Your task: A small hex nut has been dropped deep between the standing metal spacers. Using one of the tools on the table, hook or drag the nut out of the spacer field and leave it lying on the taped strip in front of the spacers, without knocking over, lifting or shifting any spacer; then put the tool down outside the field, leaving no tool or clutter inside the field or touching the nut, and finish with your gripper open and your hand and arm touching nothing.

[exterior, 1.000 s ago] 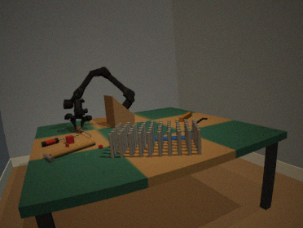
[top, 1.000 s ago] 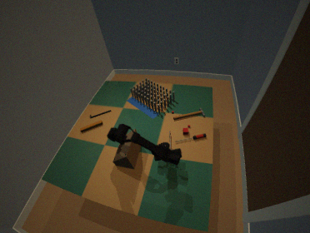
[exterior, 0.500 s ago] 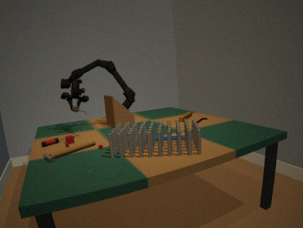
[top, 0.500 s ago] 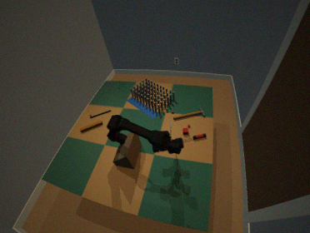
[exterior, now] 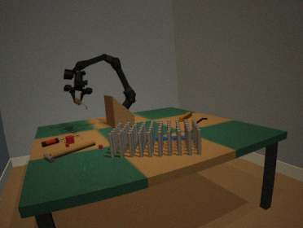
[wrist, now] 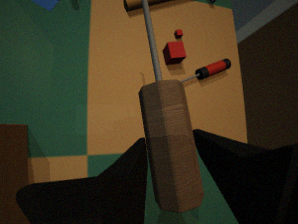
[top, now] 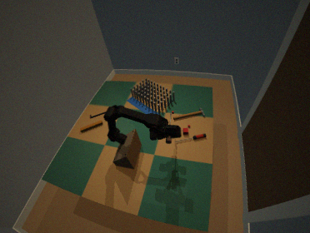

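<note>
My gripper (exterior: pixel 77 99) (wrist: pixel 169 138) is shut on the wooden handle (wrist: pixel 172 107) of a tool with a thin metal shaft (wrist: pixel 152 45). It holds the tool above the table, away from the spacers; the shaft's far end is out of the wrist view. In the top view the arm largely hides the handle. The metal spacers (top: pixel 152 96) (exterior: pixel 179 141) stand upright in rows. The blue taped strip (top: pixel 137 105) (exterior: pixel 173 138) lies along their arm-facing side; a corner of it shows in the wrist view (wrist: pixel 46 4). The hex nut cannot be made out.
A hammer (top: pixel 187 115) (exterior: pixel 73 149), a red screwdriver (top: pixel 200 136) (exterior: pixel 50 142) (wrist: pixel 216 68), a red block (top: pixel 185 131) (exterior: pixel 70 139) (wrist: pixel 174 52) and small red cubes lie beside the field. A wooden wedge (top: pixel 129 151) (exterior: pixel 116 111) stands near the arm's base. An orange bar (top: pixel 91 126) (exterior: pixel 186 116) and black bent rod (top: pixel 97 115) (exterior: pixel 201 120) lie opposite.
</note>
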Action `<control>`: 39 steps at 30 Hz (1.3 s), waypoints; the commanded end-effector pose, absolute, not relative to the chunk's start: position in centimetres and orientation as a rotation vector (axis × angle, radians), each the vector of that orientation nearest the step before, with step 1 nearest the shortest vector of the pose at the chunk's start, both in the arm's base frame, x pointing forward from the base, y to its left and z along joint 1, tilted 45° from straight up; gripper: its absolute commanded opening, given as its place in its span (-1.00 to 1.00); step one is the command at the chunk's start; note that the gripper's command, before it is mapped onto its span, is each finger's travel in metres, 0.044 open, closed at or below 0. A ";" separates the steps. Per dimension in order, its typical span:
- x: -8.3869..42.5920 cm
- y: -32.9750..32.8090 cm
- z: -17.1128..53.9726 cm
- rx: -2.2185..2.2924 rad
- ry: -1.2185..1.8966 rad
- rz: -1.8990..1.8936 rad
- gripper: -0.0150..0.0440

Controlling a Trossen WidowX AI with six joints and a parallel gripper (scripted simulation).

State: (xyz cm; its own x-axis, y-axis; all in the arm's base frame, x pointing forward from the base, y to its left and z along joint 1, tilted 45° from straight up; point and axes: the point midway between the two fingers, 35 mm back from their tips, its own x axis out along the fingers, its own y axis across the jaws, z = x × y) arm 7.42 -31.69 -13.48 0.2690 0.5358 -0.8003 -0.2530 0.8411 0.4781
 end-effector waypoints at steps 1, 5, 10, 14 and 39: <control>9.6 -31.7 -11.8 0.292 1.216 0.513 -0.49; 11.9 -31.4 -10.1 0.303 1.255 0.486 -0.49; 14.6 -30.6 -8.0 0.317 1.300 0.451 -0.49; 16.8 -29.6 -6.5 0.329 1.335 0.423 -0.49; 27.2 -19.4 2.3 0.374 1.463 0.226 -0.49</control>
State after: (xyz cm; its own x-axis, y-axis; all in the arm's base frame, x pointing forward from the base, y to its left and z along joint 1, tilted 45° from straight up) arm 26.35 -20.67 1.36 0.0947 0.3820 -0.9193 0.0561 0.9199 0.3880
